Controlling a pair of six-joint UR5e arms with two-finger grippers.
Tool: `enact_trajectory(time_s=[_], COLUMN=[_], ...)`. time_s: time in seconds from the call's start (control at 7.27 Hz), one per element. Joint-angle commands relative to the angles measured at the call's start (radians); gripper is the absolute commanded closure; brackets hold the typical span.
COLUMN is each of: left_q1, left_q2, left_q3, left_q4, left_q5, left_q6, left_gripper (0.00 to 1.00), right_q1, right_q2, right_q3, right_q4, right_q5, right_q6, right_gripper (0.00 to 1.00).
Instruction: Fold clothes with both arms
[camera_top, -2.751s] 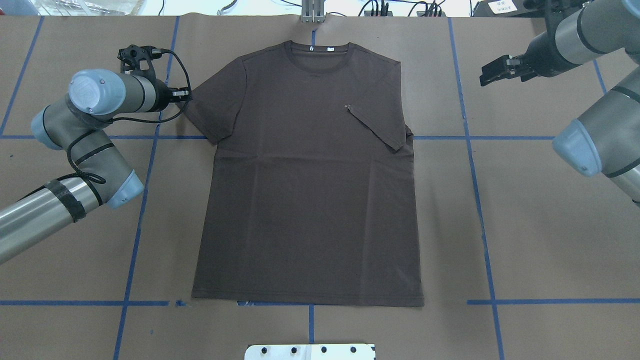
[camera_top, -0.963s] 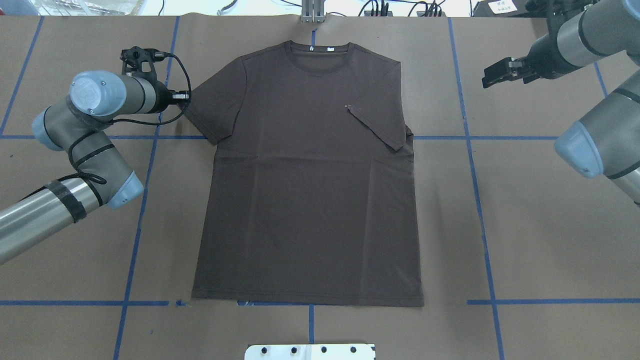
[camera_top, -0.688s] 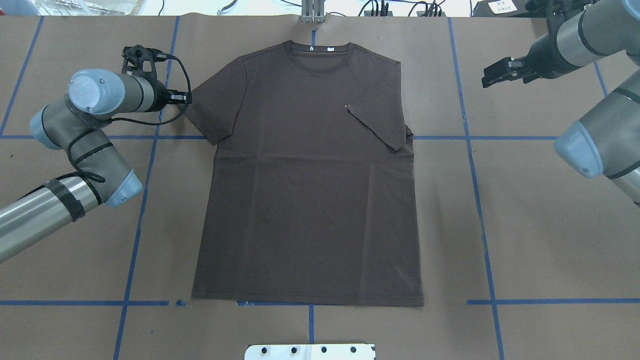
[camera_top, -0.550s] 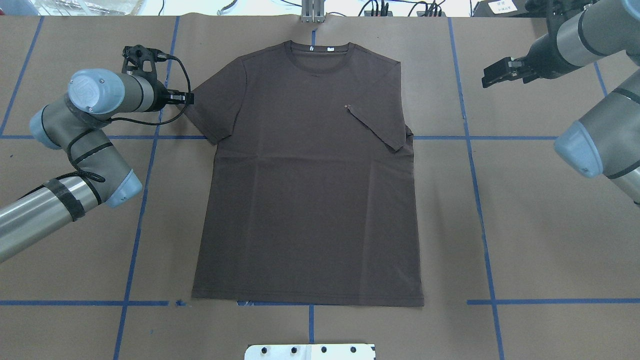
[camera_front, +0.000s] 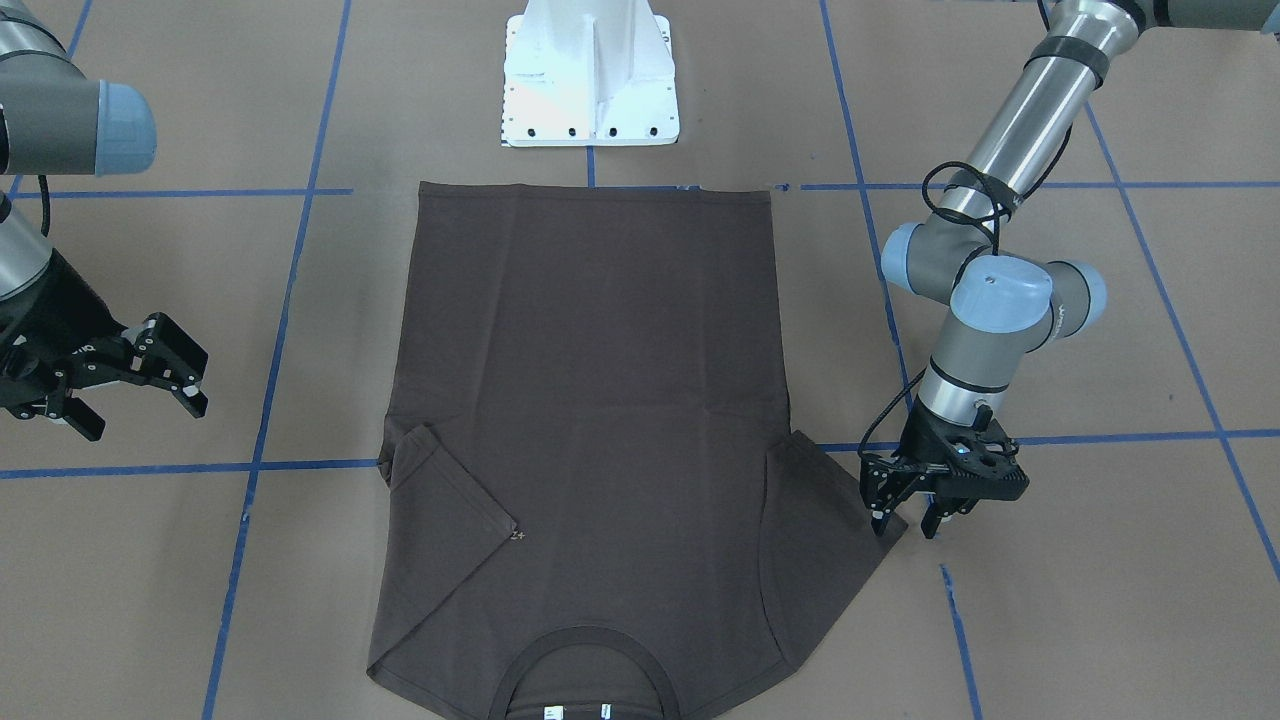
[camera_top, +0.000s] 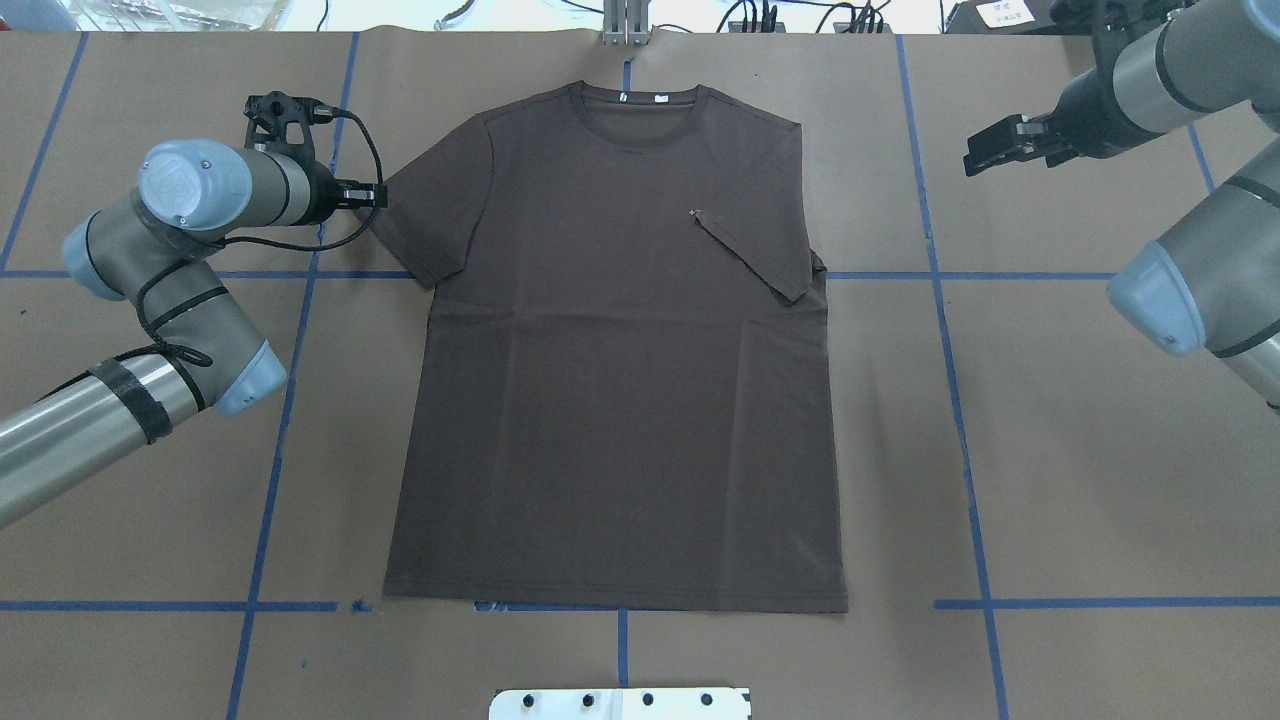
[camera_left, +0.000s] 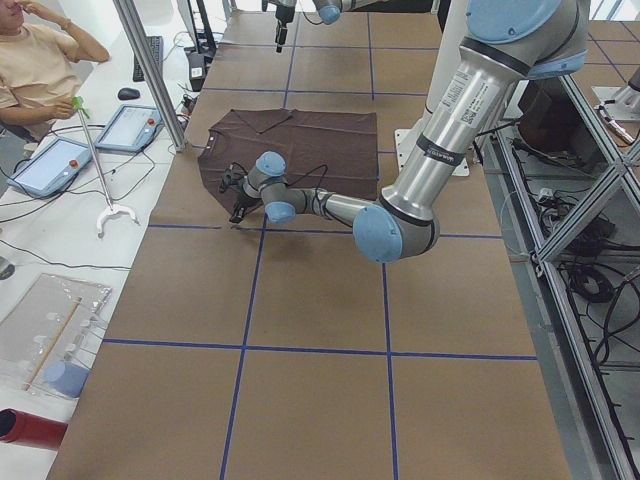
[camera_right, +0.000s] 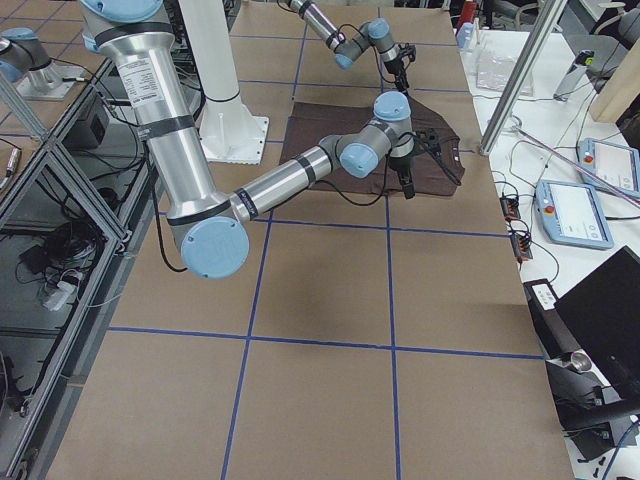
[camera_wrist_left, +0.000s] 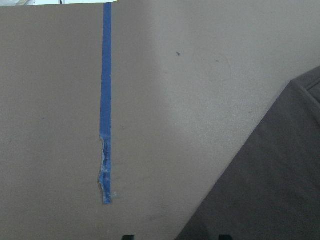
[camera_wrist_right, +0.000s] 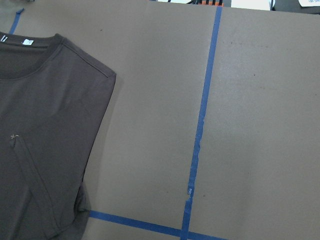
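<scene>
**Operator:** Where does the garment lie?

**Inspector:** Your dark brown short-sleeved cotton T-shirt (camera_top: 620, 400) lies flat, front up, at the middle of the brown paper-covered table (camera_top: 1050, 450). Its ribbed round collar (camera_top: 640, 112) points to the table's far edge, away from the white metal base (camera_front: 590, 80). Its hem lies toward the near edge, along a blue tape line (camera_top: 150, 606). The right sleeve (camera_top: 755, 255) is folded in over the chest. The left sleeve (camera_top: 430, 215) lies spread flat toward the table's left edge.

**Operator:** And the two grippers?

**Inspector:** You will find the left gripper (camera_front: 905, 520) low at the outer hem of the left sleeve. Its jaws stand apart. The wrist view shows one fingertip over the cloth and the other over bare paper, with nothing clamped between them. The right gripper (camera_front: 145, 418) hangs above the table toward its far right corner, well apart from the T-shirt. Its jaws are spread wide and hold nothing.
</scene>
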Motion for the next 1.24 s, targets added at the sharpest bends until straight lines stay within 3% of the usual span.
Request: enact_trajectory(time_s=[0.0,1.1], left_q1=[0.001,0.003], left_q2=[0.003,0.001], left_q3=[0.002,0.003], left_q4=[-0.001,-0.003], left_q5=[0.001,0.001], left_q6=[-0.010,-0.016], left_gripper=[0.41,0.45], right_q1=[0.000,0.002], right_q2=[-0.002,-0.005], right_q3=[0.001,0.000], right_q4=[0.000,0.000], right_q5=[0.000,0.000], right_q6=[0.001,-0.001], right_gripper=[0.00,0.00])
